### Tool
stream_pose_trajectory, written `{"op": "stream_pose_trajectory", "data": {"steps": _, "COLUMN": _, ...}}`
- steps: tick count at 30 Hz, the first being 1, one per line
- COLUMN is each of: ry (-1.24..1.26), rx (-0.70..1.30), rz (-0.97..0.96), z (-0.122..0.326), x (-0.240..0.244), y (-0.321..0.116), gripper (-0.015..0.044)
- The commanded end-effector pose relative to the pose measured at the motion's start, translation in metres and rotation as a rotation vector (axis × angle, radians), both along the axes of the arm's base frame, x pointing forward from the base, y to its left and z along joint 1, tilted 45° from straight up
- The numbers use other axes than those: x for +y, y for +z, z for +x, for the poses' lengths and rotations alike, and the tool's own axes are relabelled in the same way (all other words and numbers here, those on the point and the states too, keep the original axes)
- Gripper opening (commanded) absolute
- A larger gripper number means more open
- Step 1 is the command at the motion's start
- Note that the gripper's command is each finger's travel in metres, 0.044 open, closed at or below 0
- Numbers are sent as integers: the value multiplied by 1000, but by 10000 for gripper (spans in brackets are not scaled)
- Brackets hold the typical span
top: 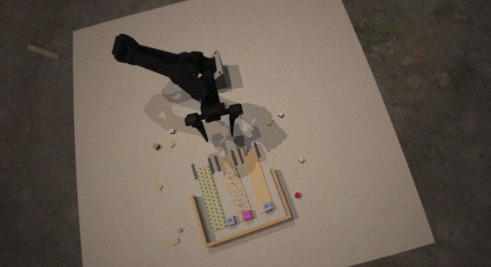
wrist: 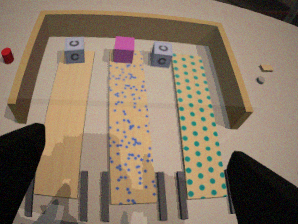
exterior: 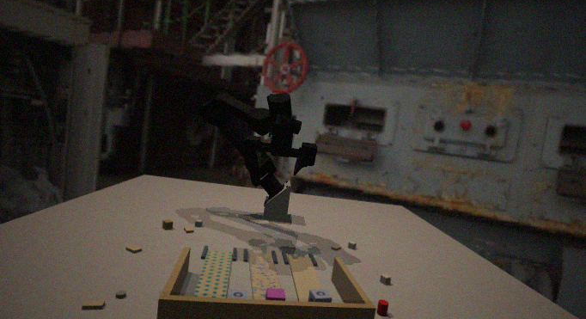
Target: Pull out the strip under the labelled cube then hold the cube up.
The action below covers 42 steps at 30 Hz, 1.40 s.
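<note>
The top view looks down from high on the whole table. The exterior view looks low and near across the tray toward the arm. The wrist view faces the tray from the arm's side, closer.

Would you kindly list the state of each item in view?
end effector, open, empty, raised off the table.
plain tan strip, flat, not pulled out, carries a grey cube.
blue-speckled strip, flat, carries the magenta cube.
green-dotted strip, flat, bare.
second grey cube, beside the green-dotted strip.
</note>
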State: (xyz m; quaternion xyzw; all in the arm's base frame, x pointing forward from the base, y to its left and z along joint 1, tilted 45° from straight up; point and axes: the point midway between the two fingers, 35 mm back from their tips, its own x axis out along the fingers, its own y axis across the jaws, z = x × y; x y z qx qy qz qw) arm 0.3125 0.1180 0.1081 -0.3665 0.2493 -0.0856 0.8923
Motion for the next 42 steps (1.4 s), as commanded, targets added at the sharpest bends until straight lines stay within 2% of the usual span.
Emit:
{"op": "stream_pose_trajectory", "data": {"steps": 1, "ry": -19, "rx": 4, "rz": -4, "z": -1, "x": -4, "y": -3, "gripper": 400}}
{"op": "stream_pose_trajectory", "data": {"steps": 11, "ry": -19, "rx": 4, "rz": -4, "z": -1, "x": -4, "y": -3, "gripper": 400}}
{"op": "stream_pose_trajectory", "data": {"steps": 17, "ry": -44, "rx": 92, "rz": -16, "z": 16, "x": 4, "y": -15, "gripper": 243}}
{"op": "stream_pose_trajectory", "data": {"steps": 26, "ry": -209, "rx": 388, "rz": -33, "z": 54, "x": 13, "y": -69, "gripper": 6}}
{"op": "stream_pose_trajectory", "data": {"steps": 37, "ry": -560, "rx": 709, "rz": -70, "z": 69, "x": -8, "y": -132, "gripper": 0}}
{"op": "stream_pose_trajectory", "data": {"steps": 42, "ry": -616, "rx": 745, "rz": -79, "z": 69, "x": -14, "y": -138, "gripper": 0}}
